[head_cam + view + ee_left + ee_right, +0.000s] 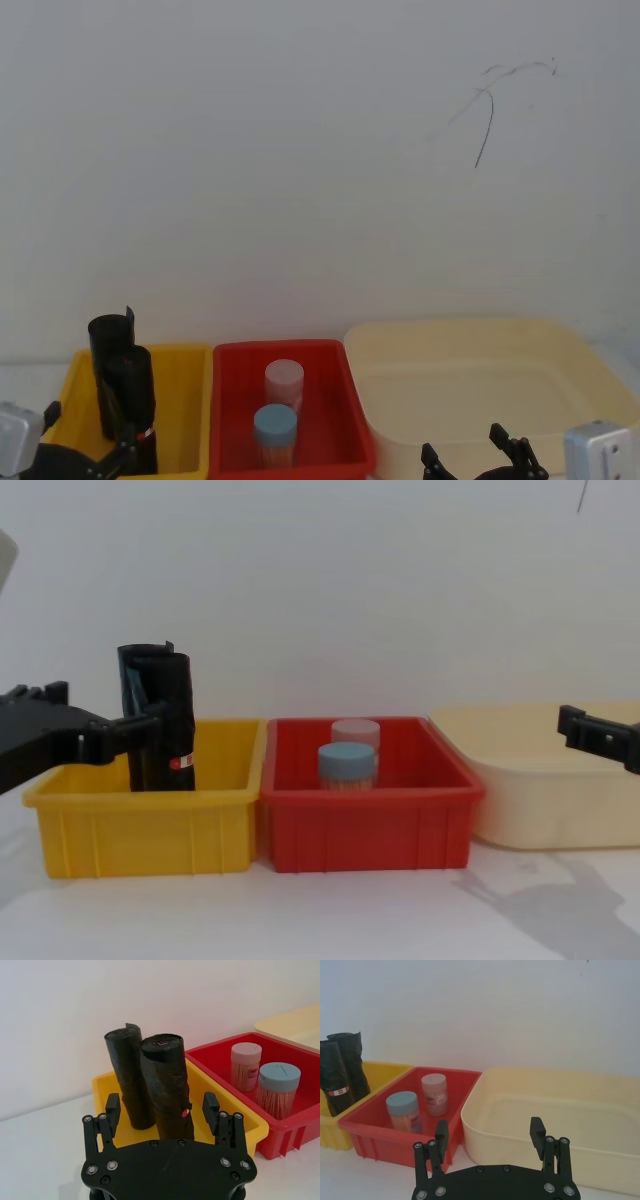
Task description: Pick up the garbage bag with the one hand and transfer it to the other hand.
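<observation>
The left gripper (161, 1102) brackets the garbage bag (167, 1080).
Its jaws stand wide either side of it, upright in the yellow bin (140, 830); the right gripper (489, 1132), also wide, hangs by the cream tub (550, 1090).

I get bright, even, diffuse light in every view. In the chest view the white surface (330, 920) carries soft grey shadows at the lower right, below the right tool (570, 723), and a fainter one at the lower left. The cream tub (480, 350) almost washes into the pale wall (300, 150). The garbage bag (167, 1090) shows a dull sheen on its wrinkles.
</observation>
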